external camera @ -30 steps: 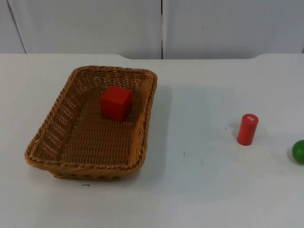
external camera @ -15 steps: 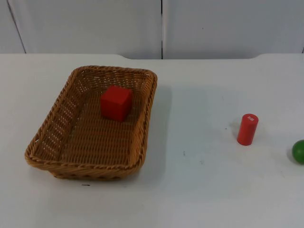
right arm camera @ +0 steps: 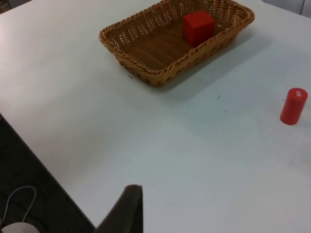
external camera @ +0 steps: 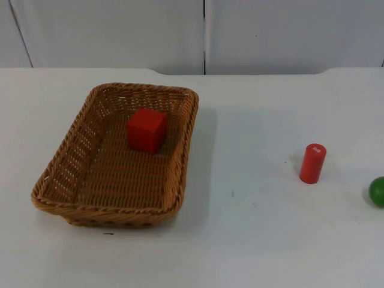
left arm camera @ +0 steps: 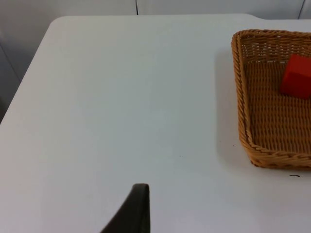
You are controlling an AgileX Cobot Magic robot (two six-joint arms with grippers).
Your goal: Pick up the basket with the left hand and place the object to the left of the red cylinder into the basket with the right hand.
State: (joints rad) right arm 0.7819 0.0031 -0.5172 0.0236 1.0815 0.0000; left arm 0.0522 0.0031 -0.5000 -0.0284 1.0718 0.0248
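Nearest in the top view, the white desk [external camera: 252, 252] lies bare along its front, and just behind that stands the woven basket [external camera: 66, 207] on the desk's left half, flat on the surface with nothing gripping it. Inside it sits a red cube [external camera: 146, 129], resting on the basket floor toward the far end and closer to the right wall. Well apart to the right, the red cylinder [external camera: 312, 163] stands upright on the desk, and a green ball [external camera: 377, 191] lies just beyond it at the right edge, slightly nearer the front. Farther back, the desk ends at the grey partition wall [external camera: 270, 33]. From the left wrist view, one black fingertip of the left gripper [left arm camera: 134, 208] hangs over open desk, well to the side of the basket [left arm camera: 252, 150] and the cube [left arm camera: 296, 77]; whether its fingers are spread or closed I cannot tell. From the right wrist view, the right gripper [right arm camera: 127, 209] hangs near the desk's edge, far from the basket [right arm camera: 160, 73] and cylinder [right arm camera: 293, 106]; its fingers' state likewise cannot be told.
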